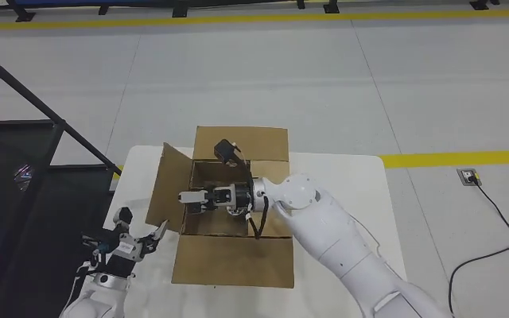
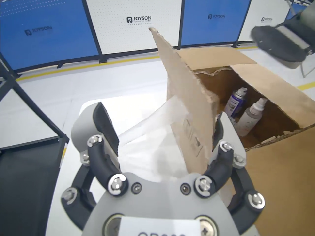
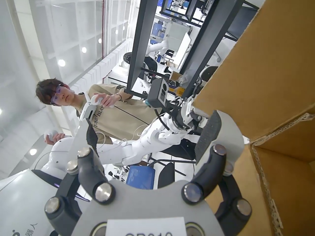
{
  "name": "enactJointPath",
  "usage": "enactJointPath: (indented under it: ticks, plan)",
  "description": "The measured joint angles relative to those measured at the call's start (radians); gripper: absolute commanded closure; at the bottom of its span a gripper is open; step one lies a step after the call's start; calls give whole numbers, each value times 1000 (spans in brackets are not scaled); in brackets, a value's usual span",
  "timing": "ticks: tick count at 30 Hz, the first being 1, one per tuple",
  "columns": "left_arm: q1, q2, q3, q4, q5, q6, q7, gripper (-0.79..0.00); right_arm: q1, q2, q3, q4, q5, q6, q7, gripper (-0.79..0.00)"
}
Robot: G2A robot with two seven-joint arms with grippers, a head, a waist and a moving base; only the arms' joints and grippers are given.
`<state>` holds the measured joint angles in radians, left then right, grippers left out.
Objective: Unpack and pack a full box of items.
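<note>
Left gripper (image 2: 161,114) up close, was spread wide and empty, box (image 1: 232,262) sat open right beside it, side flap (image 2: 187,99) stuck up between its fingers, right gripper (image 3: 150,121) hung wide open over the box, spray can (image 2: 235,100) and white spray bottle (image 2: 249,120) stood inside

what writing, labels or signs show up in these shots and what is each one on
fence panels: one company logo and name in capitals, repeated.
box flap: printed marks, too blurred to read.
spray can and bottle: labels too small to read.
white label on the left hand: cut off.
white label on the right hand: cut off.
</note>
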<state>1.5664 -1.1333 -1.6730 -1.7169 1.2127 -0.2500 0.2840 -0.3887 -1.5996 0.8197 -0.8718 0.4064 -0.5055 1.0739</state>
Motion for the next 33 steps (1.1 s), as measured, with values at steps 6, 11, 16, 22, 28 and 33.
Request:
enactJointPath:
  ticks: [6, 11, 16, 22, 28, 33]
  plan:
    - [9, 1, -25, 64, 6, 22, -51, -785, -127, 72, 133, -201, -148, -41, -17, -785]
    - [-20, -2, 0, 123, 14, 20, -63, -785, -290, 129, 267, -423, -270, -2, -41, -785]
    - [-47, -5, 11, 160, 10, 21, -63, -785, -366, 149, 329, -511, -309, 34, -57, -785]
    - [10, -4, -34, 73, -23, -2, 7, -785, -363, 148, 327, -508, -307, 33, -56, -785]
    - [118, -5, -89, -111, 25, 49, 48, -785, -424, 166, 378, -472, -212, -63, -12, -785]
    - [192, -8, -131, -260, 42, 67, 66, -785, -481, 190, 444, -525, -242, -149, -2, -785]
